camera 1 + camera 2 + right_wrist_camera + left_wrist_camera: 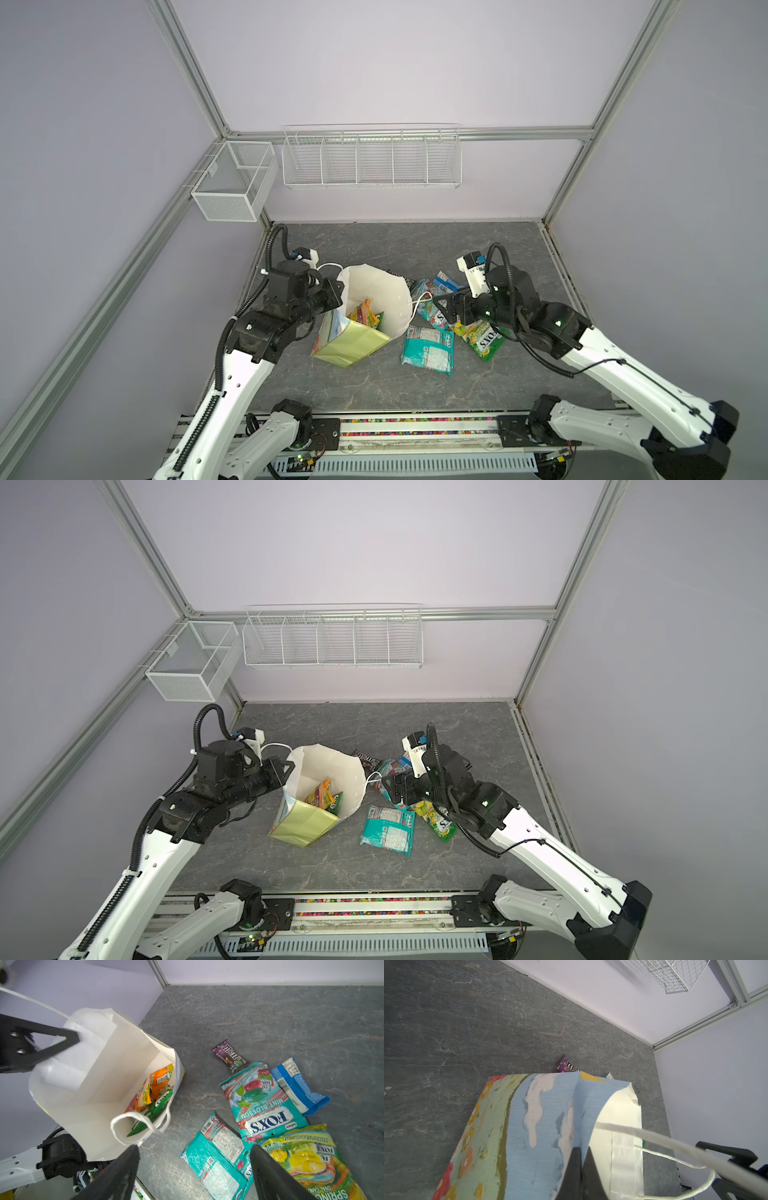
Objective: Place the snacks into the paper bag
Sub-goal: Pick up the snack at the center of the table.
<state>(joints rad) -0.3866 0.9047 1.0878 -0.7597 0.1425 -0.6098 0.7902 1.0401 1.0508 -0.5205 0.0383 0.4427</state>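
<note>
Right gripper [194, 1147] spread beside paper bag [93, 1084], by Fox's packets [264, 1105]; left gripper [582, 1150] pinches bag rim; grey marbled tabletop [291, 1022], lilac walls [374, 62].

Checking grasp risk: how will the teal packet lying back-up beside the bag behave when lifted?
Likely floppy: the teal packet looks crinkled and sagging. Probably slippery, given its glossy film. Unlikely to roll, since it lies flat.
</note>
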